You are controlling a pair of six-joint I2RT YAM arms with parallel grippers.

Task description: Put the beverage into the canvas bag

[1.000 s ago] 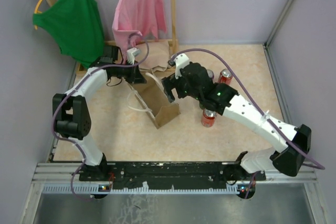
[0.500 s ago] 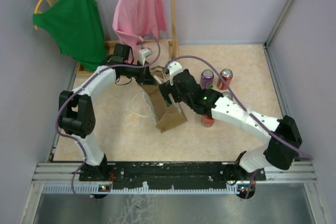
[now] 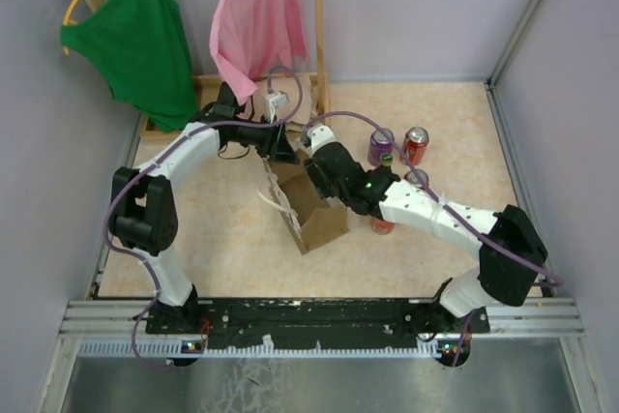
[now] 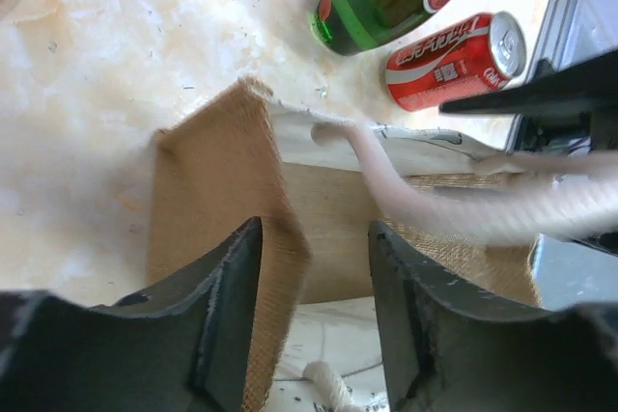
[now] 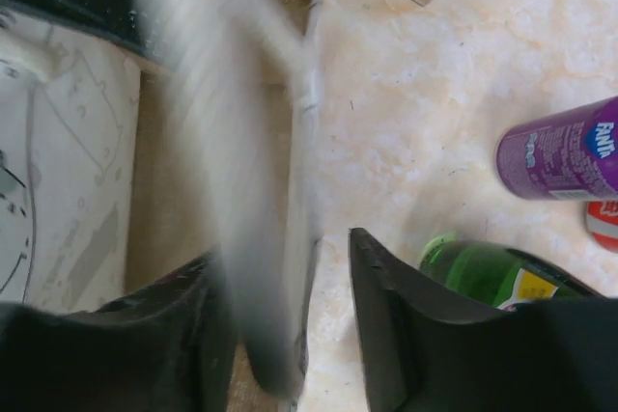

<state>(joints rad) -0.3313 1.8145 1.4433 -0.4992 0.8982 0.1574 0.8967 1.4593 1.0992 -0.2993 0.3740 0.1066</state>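
Observation:
The tan canvas bag [image 3: 317,208] stands upright mid-table with its mouth open. My left gripper [image 3: 286,149] is at the bag's far rim, open, straddling one bag wall [image 4: 224,190] that lies against one finger; a white cord handle [image 4: 435,207] crosses in front. My right gripper [image 3: 318,177] is over the bag's right rim, open, with the wall [image 5: 301,190] and a blurred cord between its fingers. The beverages stand right of the bag: a purple can [image 3: 380,147], a red can [image 3: 415,145], a green bottle [image 5: 492,282] and another red can [image 3: 382,224].
A wooden rack [image 3: 317,26] at the back holds a green top [image 3: 140,36] and a pink top [image 3: 256,21]. Grey walls close the table at left, back and right. My right arm [image 3: 435,215] stretches over the drinks.
My left gripper has opened and moved right along the bag's far rim. My right gripper has come down over the bag's rim and narrowed. The bag shifted slightly toward the near side.

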